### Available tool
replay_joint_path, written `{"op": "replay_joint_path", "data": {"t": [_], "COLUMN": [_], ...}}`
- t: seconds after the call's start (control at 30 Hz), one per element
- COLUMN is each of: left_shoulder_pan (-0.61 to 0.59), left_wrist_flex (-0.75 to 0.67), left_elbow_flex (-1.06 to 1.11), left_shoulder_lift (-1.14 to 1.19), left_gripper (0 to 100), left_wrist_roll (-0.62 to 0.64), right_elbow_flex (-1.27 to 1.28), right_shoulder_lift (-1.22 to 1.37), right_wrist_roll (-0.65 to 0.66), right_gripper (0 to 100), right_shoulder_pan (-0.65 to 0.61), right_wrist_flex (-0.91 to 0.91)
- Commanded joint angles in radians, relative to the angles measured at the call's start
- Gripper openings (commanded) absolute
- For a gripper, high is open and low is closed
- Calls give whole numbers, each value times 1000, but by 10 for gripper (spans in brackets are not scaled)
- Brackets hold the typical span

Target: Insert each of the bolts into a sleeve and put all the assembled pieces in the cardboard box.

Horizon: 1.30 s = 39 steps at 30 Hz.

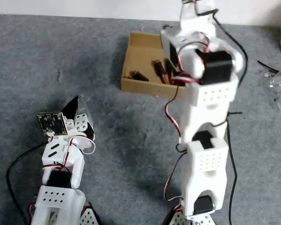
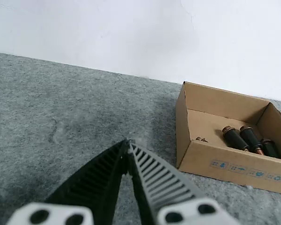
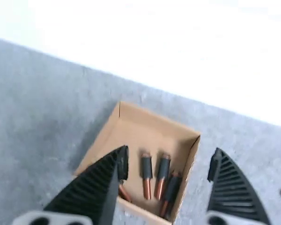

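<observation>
left pincer [image 2: 128,143] closed, right pincer [image 3: 171,151] spread over cardboard box [image 3: 129,125]

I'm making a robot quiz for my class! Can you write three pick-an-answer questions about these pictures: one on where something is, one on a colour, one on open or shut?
1. What colour is the mat? A grey; B red; C green.
2. Where are the assembled pieces? A on the mat; B in the cardboard box; C in a gripper.
3. How is the right gripper? A open; B shut on a bolt; C shut, empty.
Answers: A, grey all over; B, they lie on the box floor; A, its fingers stand wide apart.
</observation>
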Motion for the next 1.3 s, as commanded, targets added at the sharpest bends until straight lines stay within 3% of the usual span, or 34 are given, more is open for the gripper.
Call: {"op": "replay_joint_path", "data": {"t": [0.0, 0.27, 0.4, 0.6, 1.0, 1.27], "left_shoulder_pan": [13, 12, 16, 15, 8, 8], "left_wrist_flex": [-2, 3, 92, 229, 245, 244], "left_elbow_flex": [25, 25, 8, -48, -54, -50], "left_shoulder_lift": [-7, -7, -18, -18, -18, -18], "left_gripper": [11, 11, 11, 11, 11, 11], "left_wrist_roll": [-25, -63, -186, -267, -293, -293], "right_elbow_flex": [79, 697, 1029, 1484, 2522, 3145], "right_shoulder_lift": [-166, -561, -748, -1003, -1541, -1910], "right_wrist_roll": [-3, -6, -8, -3, -2, -9], "right_gripper": [245, 245, 245, 245, 245, 245], "right_shoulder_pan": [-10, -12, -10, -7, -4, 162], "right_wrist_flex": [24, 22, 15, -87, -680, -1218]}}
